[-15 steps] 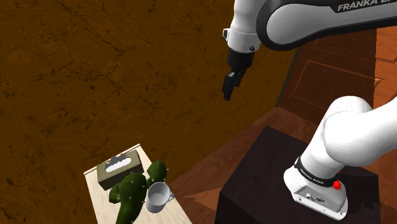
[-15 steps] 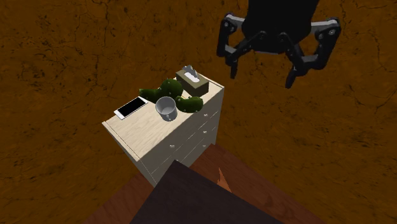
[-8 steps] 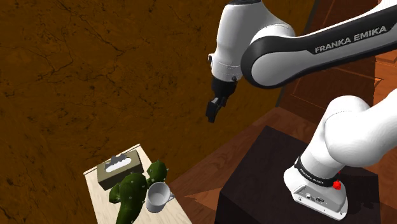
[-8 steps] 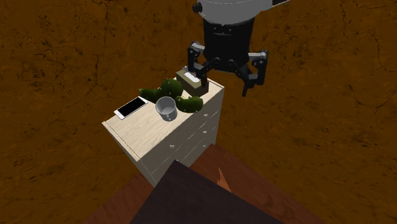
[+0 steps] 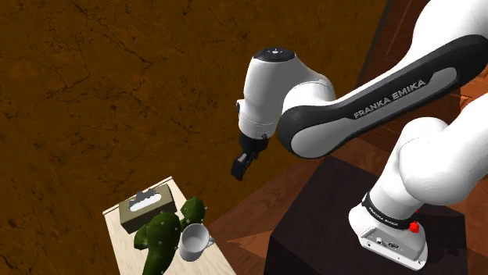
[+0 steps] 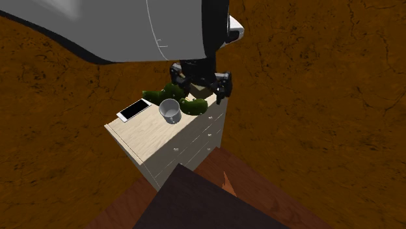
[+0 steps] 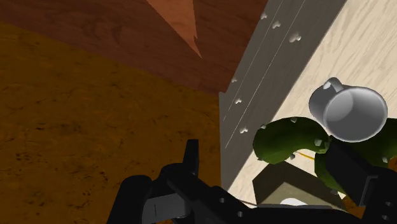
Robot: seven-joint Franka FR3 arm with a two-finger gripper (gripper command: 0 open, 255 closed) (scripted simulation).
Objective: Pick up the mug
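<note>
A pale grey mug [image 5: 193, 243] stands upright on a pale wooden dresser top [image 5: 125, 244], right beside a green cactus-like plant [image 5: 163, 231]. In the second exterior view the mug [image 6: 170, 110] sits near the middle of the dresser top [image 6: 140, 136]. My black gripper [image 5: 241, 166] hangs open in the air, above and to the shoulder view's right of the mug, touching nothing. Seen from the second exterior camera, the gripper [image 6: 199, 81] hovers over the tissue box. In the wrist view the mug [image 7: 348, 112] lies beyond the open gripper [image 7: 264, 158], off toward the right finger.
A tissue box [image 5: 145, 205] stands behind the plant. A white phone [image 6: 133, 110] lies flat on the dresser's far side from the box. The dresser front [image 7: 254, 83] has small knobs. My dark stand [image 5: 328, 226] sits on red-brown wood boards beside the dresser.
The arm has swung down and toward the dresser, carrying the gripper lower and to the shoulder view's left. The fingers stayed open. Nothing on the dresser moved.
</note>
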